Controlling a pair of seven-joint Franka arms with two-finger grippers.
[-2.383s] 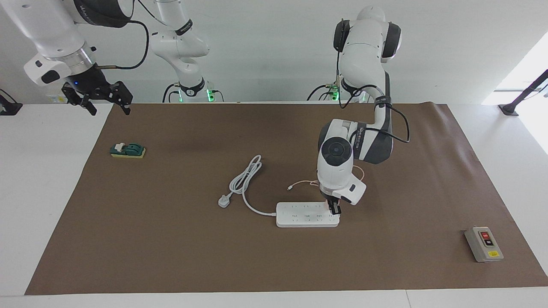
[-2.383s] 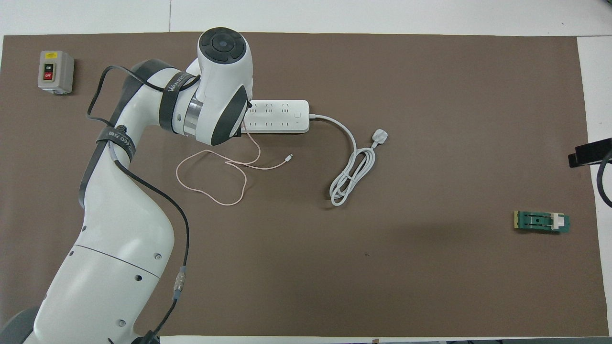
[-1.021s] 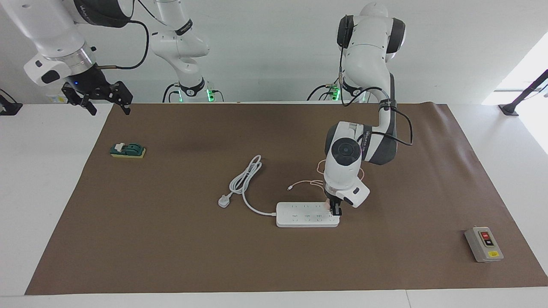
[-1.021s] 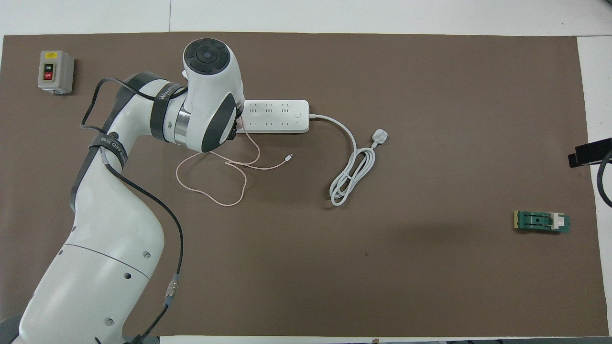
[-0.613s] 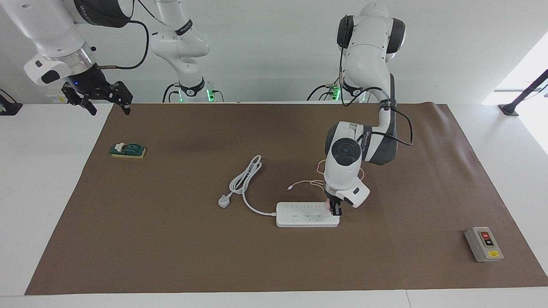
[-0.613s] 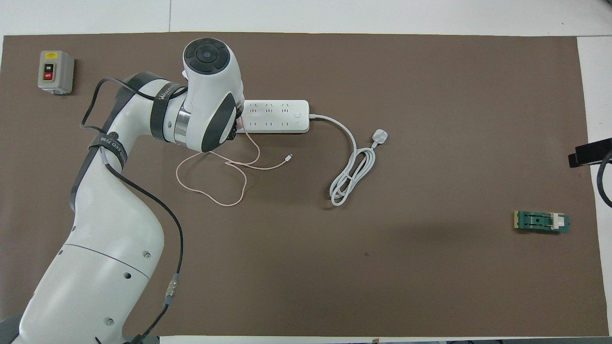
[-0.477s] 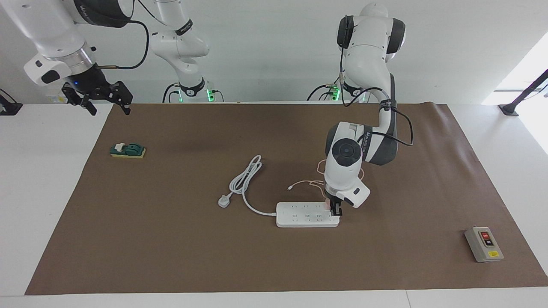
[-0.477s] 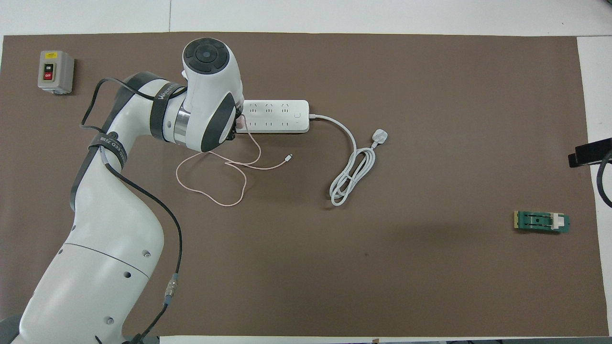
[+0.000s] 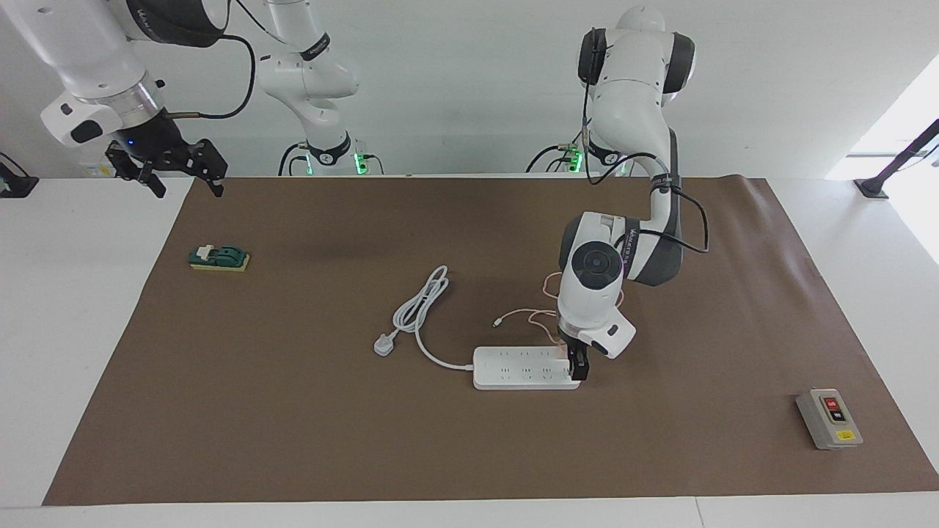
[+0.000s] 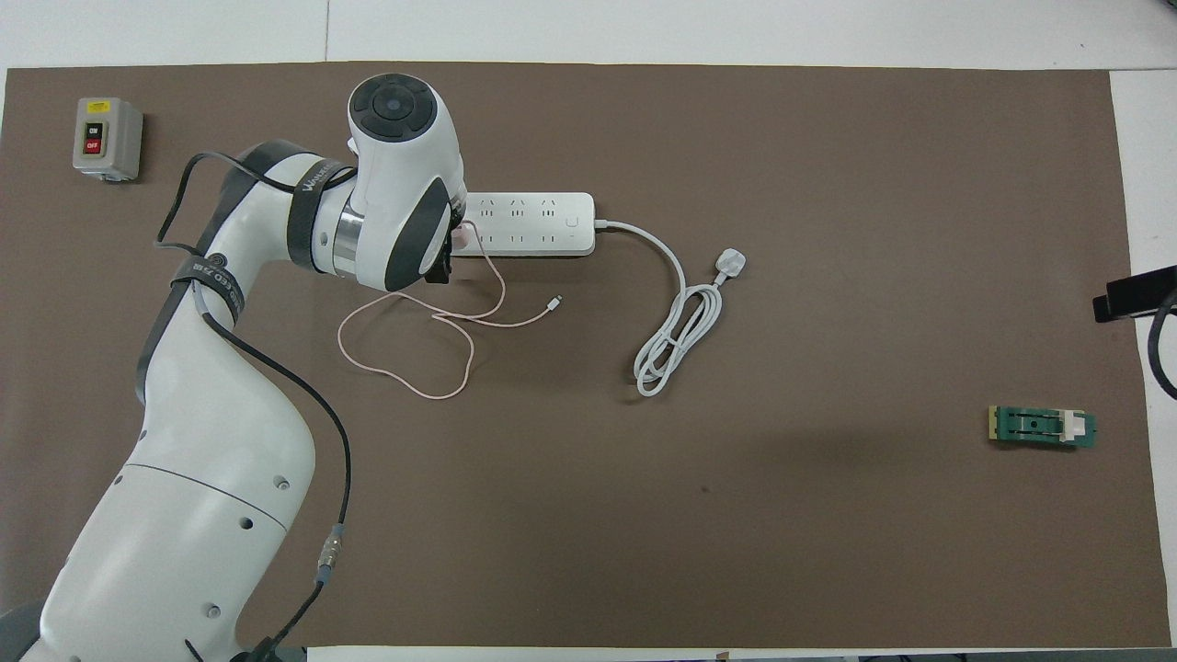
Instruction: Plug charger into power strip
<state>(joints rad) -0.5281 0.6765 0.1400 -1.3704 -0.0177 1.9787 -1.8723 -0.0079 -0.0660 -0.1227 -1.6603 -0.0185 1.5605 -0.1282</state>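
The white power strip lies flat mid-table, and it also shows in the overhead view. My left gripper points down at the strip's end toward the left arm's end of the table. The pale-pink charger sits on the strip's row nearer the robots, right beside the gripper; a sliver of it shows in the overhead view under the wrist. Its thin pink cable loops nearer the robots, ending in a white connector. My right gripper waits open in the air by the mat's corner.
The strip's thick white cord and three-pin plug lie toward the right arm's end. A grey button box stands at the left arm's end, farther from the robots. A green block lies near the right gripper. A brown mat covers the table.
My left gripper has shifted a little along the strip to its end and lowered slightly. The pink cable near the charger moved a little. The right arm has not moved.
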